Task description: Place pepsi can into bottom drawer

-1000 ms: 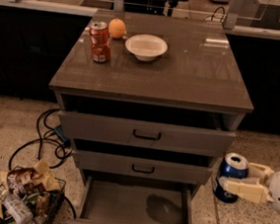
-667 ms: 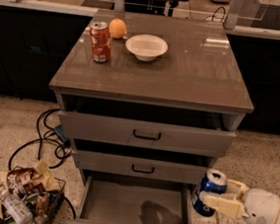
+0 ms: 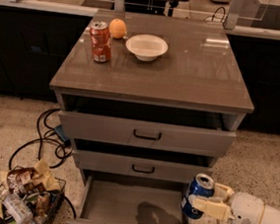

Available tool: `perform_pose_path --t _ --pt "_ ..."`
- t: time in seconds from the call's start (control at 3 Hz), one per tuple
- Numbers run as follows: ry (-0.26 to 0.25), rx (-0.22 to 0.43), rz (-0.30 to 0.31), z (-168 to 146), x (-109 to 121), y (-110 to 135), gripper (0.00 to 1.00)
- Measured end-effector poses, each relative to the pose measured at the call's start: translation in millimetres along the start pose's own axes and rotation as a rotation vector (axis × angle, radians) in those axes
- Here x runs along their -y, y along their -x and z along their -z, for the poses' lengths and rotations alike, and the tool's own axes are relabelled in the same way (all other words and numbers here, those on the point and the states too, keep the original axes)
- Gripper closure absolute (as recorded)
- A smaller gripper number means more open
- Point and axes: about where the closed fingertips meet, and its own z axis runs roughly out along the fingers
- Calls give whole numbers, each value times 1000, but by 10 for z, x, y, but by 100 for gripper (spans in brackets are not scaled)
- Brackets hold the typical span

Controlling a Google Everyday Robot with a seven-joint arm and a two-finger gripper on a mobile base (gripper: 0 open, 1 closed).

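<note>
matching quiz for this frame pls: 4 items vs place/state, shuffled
Items:
1. pepsi can
2. red-orange can
3. white bowl
4. bottom drawer

Place or state:
A. pulled open, lowest in the cabinet
B. upright on the cabinet top, left side, next to the orange
C. held in the gripper, by the open drawer's right side
D. on the cabinet top, right of the orange

Pairs: 1-C, 2-B, 3-D, 4-A

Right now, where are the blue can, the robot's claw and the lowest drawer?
pepsi can [image 3: 198,192]: camera view, blue side wall.
gripper [image 3: 203,198]: camera view, lower right, between the fingertips clasping the can.
bottom drawer [image 3: 116,203]: camera view, bare grey floor.
</note>
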Motion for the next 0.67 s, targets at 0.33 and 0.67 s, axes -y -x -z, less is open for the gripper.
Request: perform_pose_path --t 0.33,0.67 --pt "38 -7 17 -335 67 -82 100" --pt "87 -10 57 -855 45 -276 100"
